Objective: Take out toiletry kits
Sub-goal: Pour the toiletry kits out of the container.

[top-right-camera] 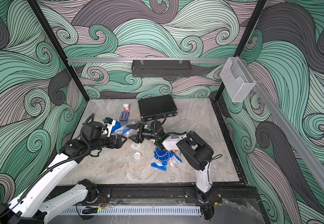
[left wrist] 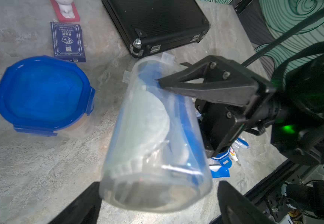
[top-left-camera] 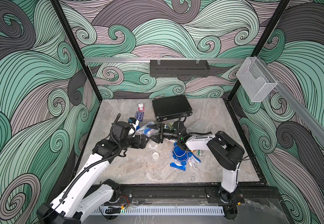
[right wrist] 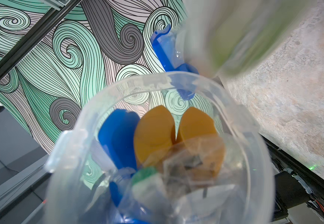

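So the right pincer (top-left-camera: 154, 133) is clamped across the clear tumbler (left wrist: 149, 126) near its open mouth, holding it sideways, well clear of the counter (left wrist: 31, 174). Gold caps (right wrist: 153, 133) and blue bits sit inside, right in front of that pincer. The left pincer (left wrist: 159, 185) is spread wide around the tumbler's base, one finger clearly off it, gripping nothing. A blue lid (left wrist: 43, 93) sits on a clear container on the counter ahead of the left pincer, off to one side. More blue lids and tubes (top-left-camera: 180, 156) are piled behind the right pincer, under its arm.
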Robot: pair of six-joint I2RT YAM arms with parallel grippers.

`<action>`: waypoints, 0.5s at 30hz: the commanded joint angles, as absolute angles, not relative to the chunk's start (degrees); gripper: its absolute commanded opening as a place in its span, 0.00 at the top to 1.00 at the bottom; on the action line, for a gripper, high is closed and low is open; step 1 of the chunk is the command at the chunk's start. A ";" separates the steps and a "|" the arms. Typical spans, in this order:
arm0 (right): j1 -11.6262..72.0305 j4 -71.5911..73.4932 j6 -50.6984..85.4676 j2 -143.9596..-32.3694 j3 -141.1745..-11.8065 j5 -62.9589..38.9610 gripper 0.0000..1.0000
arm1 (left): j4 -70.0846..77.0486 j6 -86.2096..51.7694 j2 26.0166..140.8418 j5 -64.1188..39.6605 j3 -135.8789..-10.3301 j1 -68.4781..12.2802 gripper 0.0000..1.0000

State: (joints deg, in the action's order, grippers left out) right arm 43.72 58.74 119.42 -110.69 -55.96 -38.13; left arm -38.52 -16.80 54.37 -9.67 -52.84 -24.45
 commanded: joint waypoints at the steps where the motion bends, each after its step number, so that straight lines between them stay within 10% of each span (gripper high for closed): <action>1: 44.20 65.62 123.75 -108.06 -56.61 -38.16 0.50 | -37.53 -14.74 56.28 -9.25 -56.63 -24.01 0.08; 15: 44.46 66.57 123.71 -107.23 -55.41 -38.89 0.50 | -39.67 -14.62 61.79 -9.76 -59.07 -24.00 0.64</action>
